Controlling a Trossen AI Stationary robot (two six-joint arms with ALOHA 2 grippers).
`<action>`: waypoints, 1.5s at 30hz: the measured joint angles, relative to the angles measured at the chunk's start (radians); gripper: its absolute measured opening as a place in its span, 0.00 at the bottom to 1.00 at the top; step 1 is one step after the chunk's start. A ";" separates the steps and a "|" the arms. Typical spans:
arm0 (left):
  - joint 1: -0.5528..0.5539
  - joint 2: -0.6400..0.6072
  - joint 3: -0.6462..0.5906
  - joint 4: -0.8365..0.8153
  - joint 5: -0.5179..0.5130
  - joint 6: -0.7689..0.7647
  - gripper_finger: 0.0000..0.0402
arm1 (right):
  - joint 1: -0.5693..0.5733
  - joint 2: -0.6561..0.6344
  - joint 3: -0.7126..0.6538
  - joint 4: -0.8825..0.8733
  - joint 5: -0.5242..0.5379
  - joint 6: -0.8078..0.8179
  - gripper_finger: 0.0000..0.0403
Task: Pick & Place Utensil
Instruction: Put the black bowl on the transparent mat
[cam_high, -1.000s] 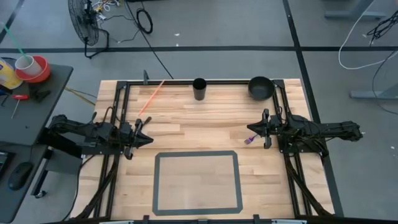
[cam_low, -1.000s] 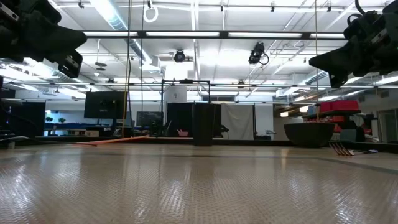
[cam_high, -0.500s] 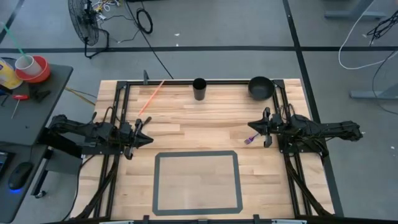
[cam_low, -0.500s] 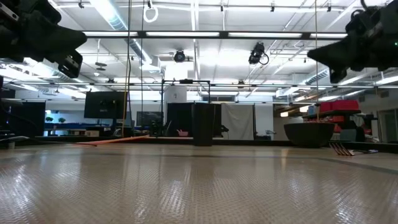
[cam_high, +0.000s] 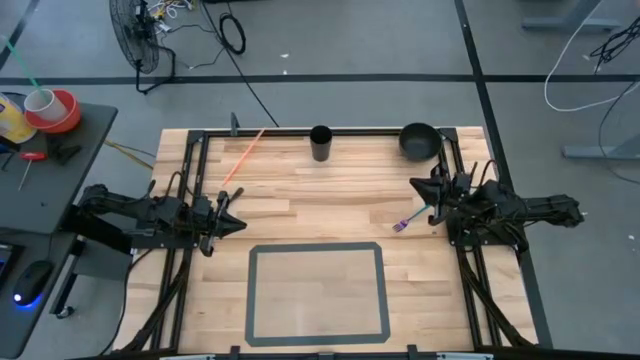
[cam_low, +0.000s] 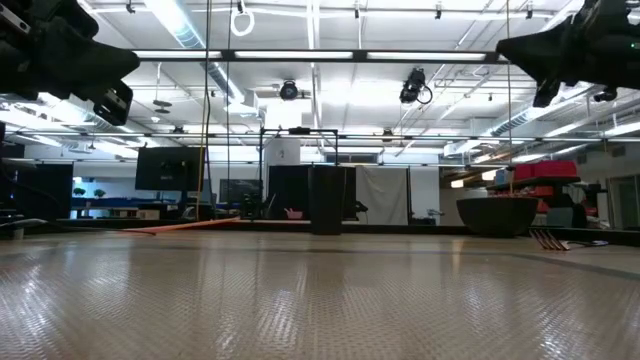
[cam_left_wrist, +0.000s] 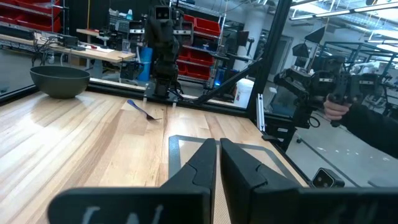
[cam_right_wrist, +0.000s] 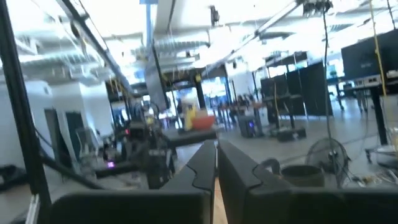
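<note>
A wooden worktop (cam_high: 330, 195) seen from above, a grey taped rectangle (cam_high: 317, 294) near its front edge. A dark arm sits at each side. The left gripper (cam_high: 236, 211) waits above the left edge, fingers pressed together and empty. The right gripper (cam_high: 432, 190) hangs above the right edge, raised and tilted up toward the room, fingers also closed on nothing — it looks set to come down for a pick. A dark bowl (cam_high: 420, 140) sits at the back right corner, a black cup (cam_high: 321, 143) at the back edge's middle. An orange stick (cam_high: 243, 156) lies toward the back left. The fork (cam_high: 412, 219) — purple head, blue handle — lies flat on the wood, just beside the right gripper, untouched.
</note>
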 joint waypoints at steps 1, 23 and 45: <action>0.000 0.000 0.000 0.000 0.000 0.000 0.06 | 0.000 0.011 0.000 0.004 0.001 -0.003 0.06; 0.000 0.000 0.000 0.000 0.000 0.000 0.06 | -0.110 0.590 0.385 -0.457 0.487 0.112 0.36; 0.000 0.000 0.000 0.000 0.000 0.000 0.06 | -0.666 1.126 0.726 -0.945 0.229 0.346 0.71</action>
